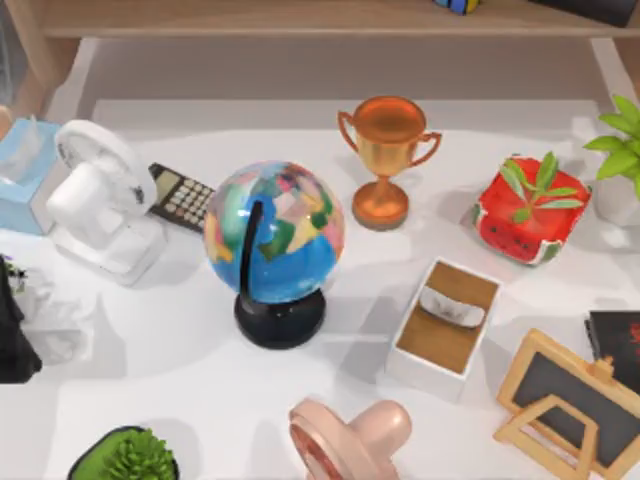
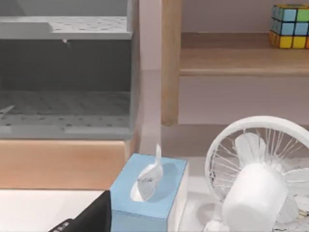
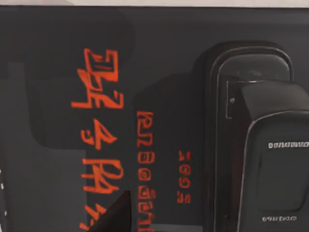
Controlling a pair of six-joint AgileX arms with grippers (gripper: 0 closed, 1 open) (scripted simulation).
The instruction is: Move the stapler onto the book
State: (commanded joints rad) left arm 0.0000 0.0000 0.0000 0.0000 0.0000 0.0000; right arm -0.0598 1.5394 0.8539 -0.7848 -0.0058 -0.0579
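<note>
The book (image 3: 96, 96) has a black cover with red lettering, and my right wrist camera looks closely down on it. The black stapler (image 3: 263, 145) lies flat on that cover. A dark wedge of my right gripper (image 3: 115, 212) shows beside the lettering, apart from the stapler. In the top view the book (image 1: 614, 345) lies at the table's right edge, behind a small wooden chalkboard. My left arm (image 1: 14, 335) is parked at the table's left edge.
A globe (image 1: 276, 240), a white fan (image 1: 95, 195), a calculator (image 1: 182, 197), a tissue box (image 1: 22, 170), a trophy (image 1: 385, 155), a wooden box (image 1: 445, 325), a red planter (image 1: 528, 210), a pink fan (image 1: 350, 440) and the chalkboard (image 1: 570, 400) crowd the table.
</note>
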